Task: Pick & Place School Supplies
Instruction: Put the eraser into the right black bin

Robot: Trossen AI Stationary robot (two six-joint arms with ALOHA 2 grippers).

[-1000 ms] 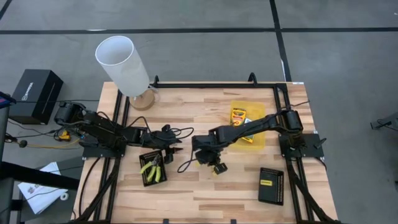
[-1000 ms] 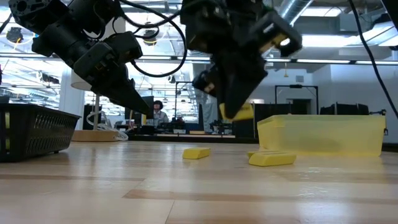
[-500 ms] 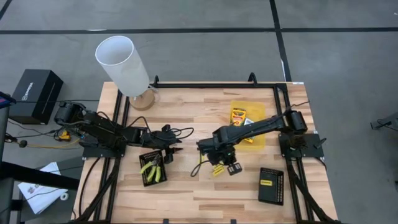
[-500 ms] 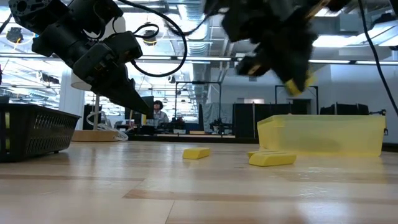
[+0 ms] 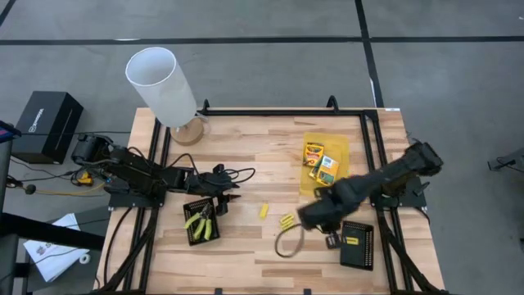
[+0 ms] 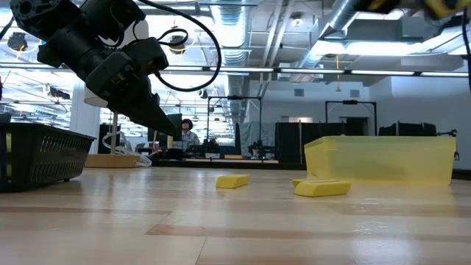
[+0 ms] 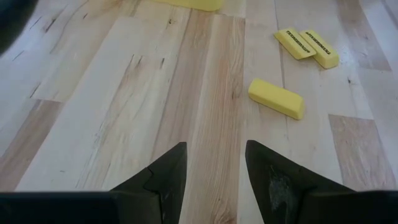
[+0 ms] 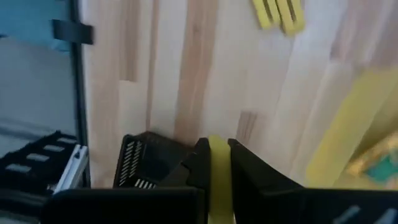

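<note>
Overhead and wrist views of a two-arm sorting task. The right gripper point(image 8: 216, 163), clamped on one yellow stick point(image 8: 217, 180), has swung away from the table centre toward 4 o'clock and now hangs just beside the black mesh tray at the right point(image 5: 357, 243), which already holds one printed box point(image 5: 353, 240). The wrist view shows that tray's corner directly past the fingers; in the level view the arm has left the picture but for its top edge. This shift suggests the carry is nearly over and a release into the tray comes next.

The left gripper point(image 7: 211, 171) hovers with fingers apart at 9 o'clock, unchanged, above bare wood just right of the left mesh tray point(image 5: 201, 223) holding the plier-like tool point(image 5: 199, 220).

Remaining on the bare wood near centre: a single stick point(image 5: 264, 211) and a touching pair of sticks point(image 5: 286, 221). Three more printed boxes point(image 5: 319, 161) lie in the translucent yellow tray point(image 5: 340, 145) at 1 o'clock.
</note>
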